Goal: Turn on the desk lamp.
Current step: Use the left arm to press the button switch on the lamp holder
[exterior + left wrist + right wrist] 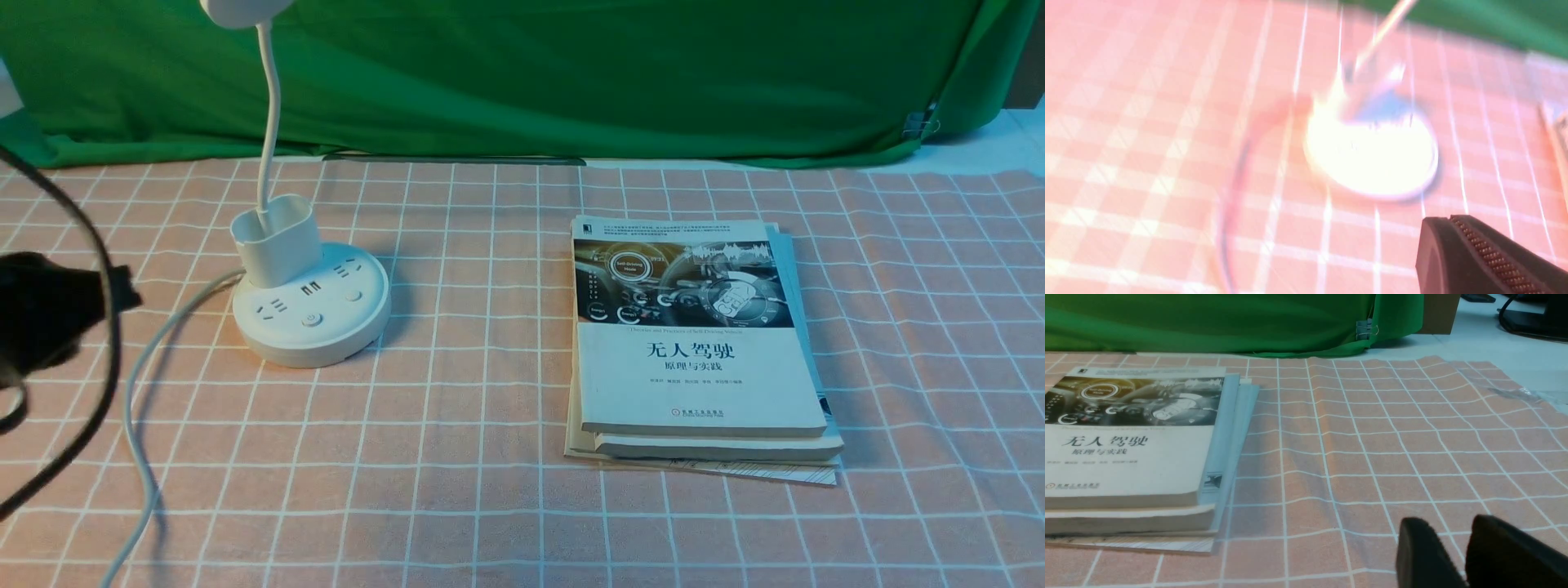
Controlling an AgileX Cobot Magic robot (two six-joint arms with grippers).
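desk lamp [310, 306] upright on the checked cloth [457, 457], left of centre; grey cord [143, 392] trails off its base toward the near edge. stack of books [698, 359] well apart to its right. left gripper [49, 314] near the lamp, blurred, finger spread unreadable. right gripper [1457, 555] over bare cloth, fingers slightly parted, holding nothing.

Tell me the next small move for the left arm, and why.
Probably move the left gripper right toward the power button on the desk lamp base; it hangs short of the base, touching nothing, and the lamp looks unlit.
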